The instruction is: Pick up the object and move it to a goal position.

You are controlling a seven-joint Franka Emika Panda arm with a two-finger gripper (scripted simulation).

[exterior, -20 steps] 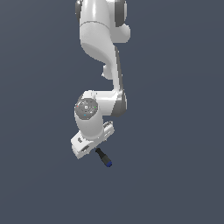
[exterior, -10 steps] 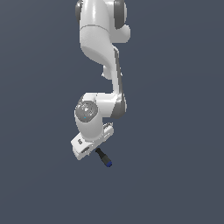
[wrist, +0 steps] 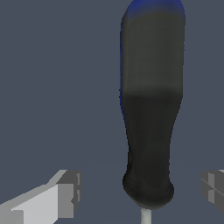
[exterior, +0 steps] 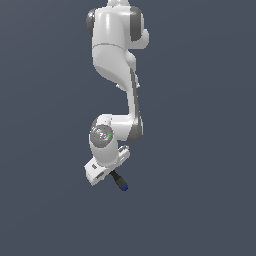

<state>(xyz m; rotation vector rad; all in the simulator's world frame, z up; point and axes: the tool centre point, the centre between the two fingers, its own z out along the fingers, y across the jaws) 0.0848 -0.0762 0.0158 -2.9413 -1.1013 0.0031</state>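
Item: screwdriver [exterior: 119, 181]. Black handle, blue end cap, thin pale shaft showing at the handle's base in the wrist view [wrist: 151, 109]. Position: lies just below the arm's hand, handle pointing down and toward the exterior view's right, blue cap at the far tip.

Item: pincer [wrist: 142, 192]. Fingers [wrist: 65, 194] spread wide, one on each side of the screwdriver's handle base, with clear gaps to it; nothing pinched. In the exterior view the white hand [exterior: 102, 167] hides the fingers.

Item: arm [exterior: 117, 55]. White, hanging from the top edge, bent at the wrist.

Change from half a second ago: hand and screwdriver sit in nearly the same place; the wrist has dropped a little lower and turned slightly.

Surroundings: plain grey-blue ground.
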